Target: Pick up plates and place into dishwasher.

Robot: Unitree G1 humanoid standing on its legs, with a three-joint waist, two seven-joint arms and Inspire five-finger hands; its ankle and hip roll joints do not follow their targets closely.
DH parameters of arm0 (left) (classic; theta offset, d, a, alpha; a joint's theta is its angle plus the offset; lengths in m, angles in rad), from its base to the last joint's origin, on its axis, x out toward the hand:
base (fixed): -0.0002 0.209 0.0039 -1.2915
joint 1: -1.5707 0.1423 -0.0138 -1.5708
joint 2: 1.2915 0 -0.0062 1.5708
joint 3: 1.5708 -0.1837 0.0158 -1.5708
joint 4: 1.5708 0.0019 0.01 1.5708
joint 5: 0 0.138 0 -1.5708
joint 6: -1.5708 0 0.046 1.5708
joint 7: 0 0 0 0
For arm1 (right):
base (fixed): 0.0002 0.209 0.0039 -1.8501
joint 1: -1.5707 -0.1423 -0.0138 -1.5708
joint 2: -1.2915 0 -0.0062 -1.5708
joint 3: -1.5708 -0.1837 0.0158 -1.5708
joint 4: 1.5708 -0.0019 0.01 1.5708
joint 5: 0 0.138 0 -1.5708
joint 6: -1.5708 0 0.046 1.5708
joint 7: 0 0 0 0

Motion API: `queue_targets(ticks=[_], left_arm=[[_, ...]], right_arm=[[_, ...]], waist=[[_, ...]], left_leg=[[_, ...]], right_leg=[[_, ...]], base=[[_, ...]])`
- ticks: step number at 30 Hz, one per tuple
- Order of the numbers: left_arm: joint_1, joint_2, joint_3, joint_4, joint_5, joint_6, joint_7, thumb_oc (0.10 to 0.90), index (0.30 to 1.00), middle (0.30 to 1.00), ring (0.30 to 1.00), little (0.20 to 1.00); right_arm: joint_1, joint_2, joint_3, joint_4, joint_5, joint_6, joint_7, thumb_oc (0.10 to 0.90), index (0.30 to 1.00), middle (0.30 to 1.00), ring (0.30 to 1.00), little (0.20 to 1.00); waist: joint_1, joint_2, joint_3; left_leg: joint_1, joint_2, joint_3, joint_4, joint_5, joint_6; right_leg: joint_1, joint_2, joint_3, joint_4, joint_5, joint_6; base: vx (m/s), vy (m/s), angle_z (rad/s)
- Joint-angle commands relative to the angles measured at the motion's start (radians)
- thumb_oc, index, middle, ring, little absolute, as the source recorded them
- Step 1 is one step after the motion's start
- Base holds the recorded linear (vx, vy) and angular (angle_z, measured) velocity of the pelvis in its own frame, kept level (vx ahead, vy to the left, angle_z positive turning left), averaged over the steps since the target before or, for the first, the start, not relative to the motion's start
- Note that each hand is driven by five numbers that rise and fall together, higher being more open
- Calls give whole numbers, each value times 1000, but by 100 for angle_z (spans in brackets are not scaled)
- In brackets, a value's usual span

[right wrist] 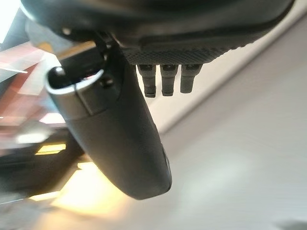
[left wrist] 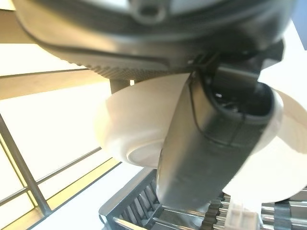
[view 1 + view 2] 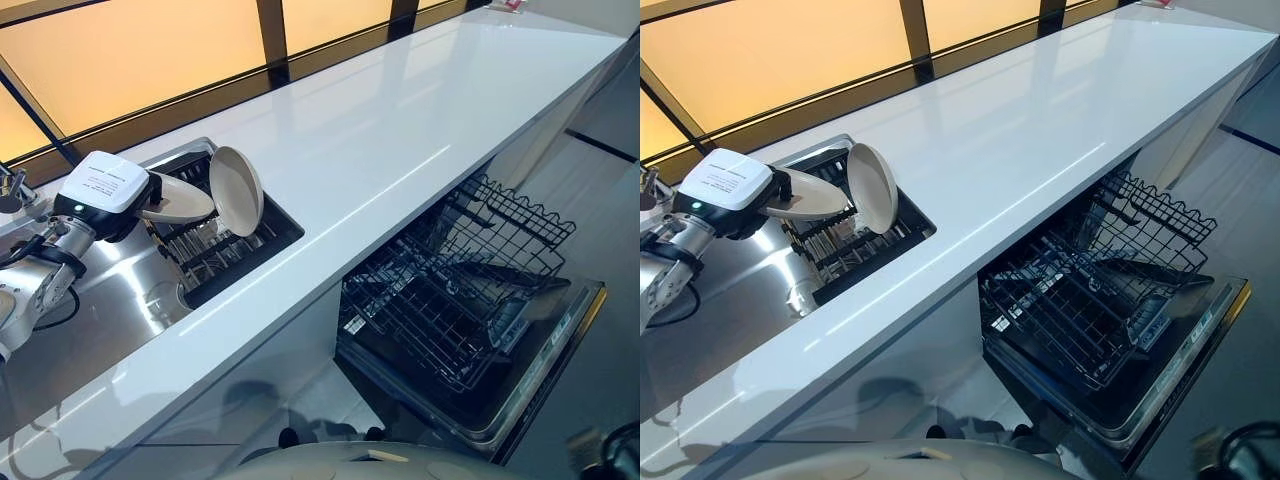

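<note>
Left hand (image 3: 118, 205) is at the dish rack (image 3: 215, 250) in the sink, at the left end of the worktop (image 3: 400, 130). Its thumb is clamped over the rim of a shallow white plate (image 3: 178, 203), held nearly flat and touching or just short of a second plate (image 3: 237, 189) standing on edge in the rack. Dishwasher (image 3: 520, 370) is open well off to the robot's right, below the worktop edge, lower rack (image 3: 450, 300) pulled out. So the carry runs left to right and down. Right hand (image 1: 120, 134) is moving fast, fingers straight, holding nothing, probably nearer the dishwasher.
</note>
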Motion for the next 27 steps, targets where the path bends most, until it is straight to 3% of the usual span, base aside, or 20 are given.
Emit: queue_targets(ticks=[1,3,8,12,16,21,24,27], left_arm=[[-78,136,241,24,-162,30,132,100,300,300,300,200],[-68,138,260,-5,-200,68,124,100,300,300,300,200],[64,42,461,-136,-188,141,90,100,300,300,300,200],[94,13,536,-184,-225,165,114,100,300,300,300,200],[86,10,577,-212,-260,173,174,100,300,300,300,200],[91,-4,609,-269,-281,140,248,100,300,300,300,200],[66,-31,600,-337,-324,74,259,100,300,300,300,200],[17,-70,562,-400,-394,7,203,100,300,300,300,200]], right_arm=[[-61,-280,-47,-102,-279,-15,-8,800,900,900,900,900],[-52,-255,-61,-185,-377,-102,2,800,900,900,900,900],[55,-69,-79,-677,-612,-159,-35,800,900,900,900,900],[34,-22,2,-778,-752,-283,12,800,900,900,900,900],[2,-45,56,-815,-752,-382,121,800,900,900,900,900],[-31,-92,89,-902,-737,-439,255,800,900,900,900,900],[-78,-125,123,-945,-695,-479,354,800,900,900,900,900],[-132,-150,162,-972,-633,-516,458,800,900,900,900,900]], waist=[[20,30,-25],[17,36,-25],[-6,56,-26],[-11,60,-33],[-1,48,-41],[12,35,-49],[25,23,-56],[37,15,-60]], left_leg=[[40,-81,29,8,-119,58],[36,-83,27,8,-118,62],[45,-92,18,8,-126,81],[50,-92,20,8,-127,85],[50,-91,17,8,-126,82],[49,-89,7,8,-125,75],[49,-86,0,8,-125,70],[47,-85,-9,8,-124,66]], right_leg=[[-46,46,7,53,37,62],[-51,48,14,59,34,61],[-45,52,35,53,23,54],[-38,53,37,47,19,52],[-29,52,25,39,16,49],[-20,51,7,32,11,43],[-15,51,-6,29,7,40],[-10,52,-18,26,3,36]], base=[[0,0,0],[0,0,0],[5,43,-5],[19,14,-6],[4,-16,-2],[0,-40,0],[-14,-37,4],[-19,-38,7]])
